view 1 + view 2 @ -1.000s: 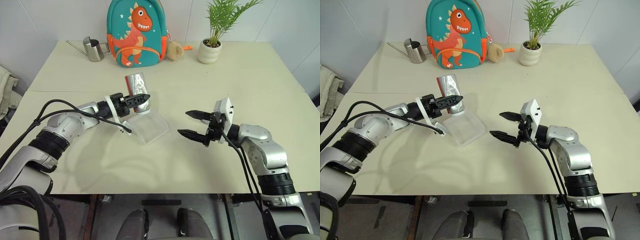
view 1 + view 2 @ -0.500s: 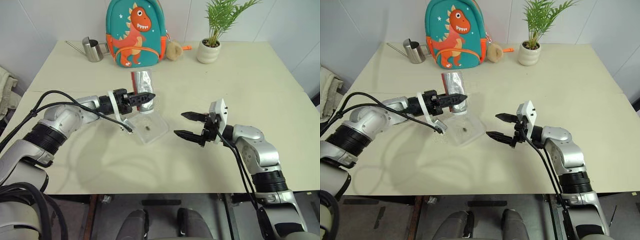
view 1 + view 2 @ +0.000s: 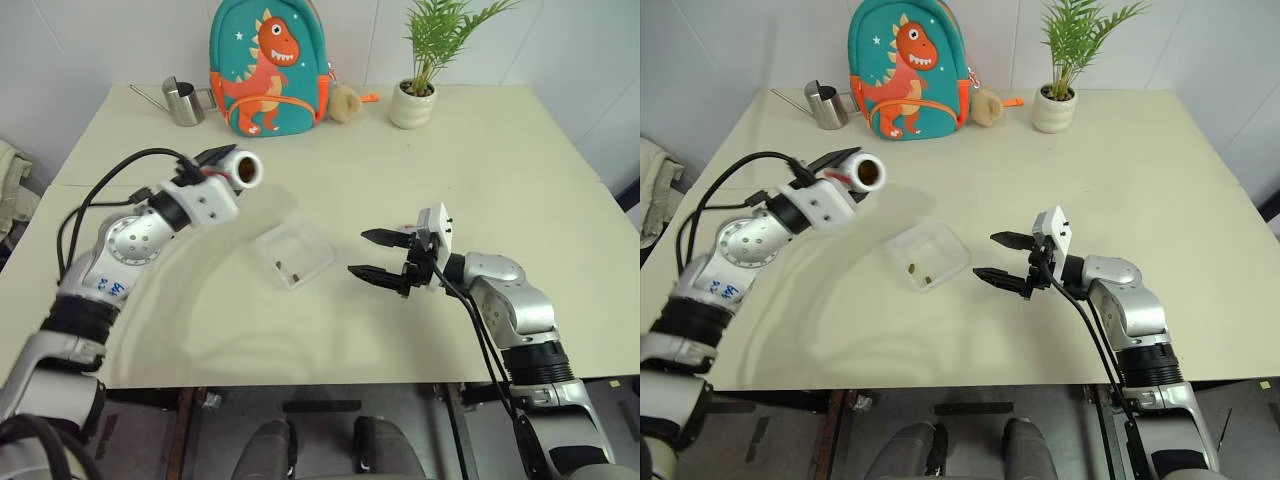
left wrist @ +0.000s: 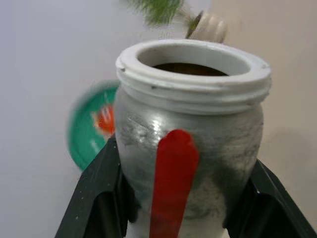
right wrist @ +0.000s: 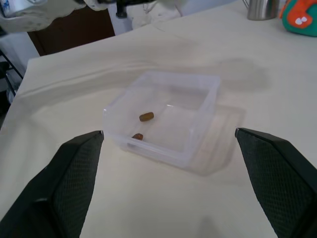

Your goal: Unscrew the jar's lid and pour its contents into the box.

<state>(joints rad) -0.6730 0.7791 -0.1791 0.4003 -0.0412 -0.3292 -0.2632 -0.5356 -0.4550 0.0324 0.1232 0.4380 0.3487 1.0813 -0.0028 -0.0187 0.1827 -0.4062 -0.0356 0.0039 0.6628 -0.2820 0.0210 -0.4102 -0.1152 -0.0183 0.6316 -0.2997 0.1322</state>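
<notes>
The left gripper (image 4: pixel 173 198) is clenched on the small silvery-grey jar with the red stripe (image 4: pixel 190 134), one black finger on each side of its body, below the white threaded neck. In the head views the jar (image 3: pixel 243 168) is held up off the cream desk (image 3: pixel 480 150), lying about level with its open, lidless mouth facing the camera, at roughly ten o'clock from the shallow clear plastic box (image 3: pixel 295 254). Its inside looks dark; whether anything remains in it cannot be told.

The box sits flat near the desk's middle, with two small brownish bits (image 5: pixel 142 126) on its floor. The right gripper (image 3: pixel 385 256) hangs just beside the box at about three o'clock from it, its fingers spread wide and holding nothing.

The jar looks like a light, rigid shell with a smooth, glossy wall, so it would probably slip or twist under a loose pinch. A hold across the middle of the body, as now, seems safest, since it leaves the mouth free. The thin-walled box likely weighs little and may slide or tip if nudged; its rim or an outer wall would be the place to steady it. The bits are tiny and loose, likely to bounce or roll.
</notes>
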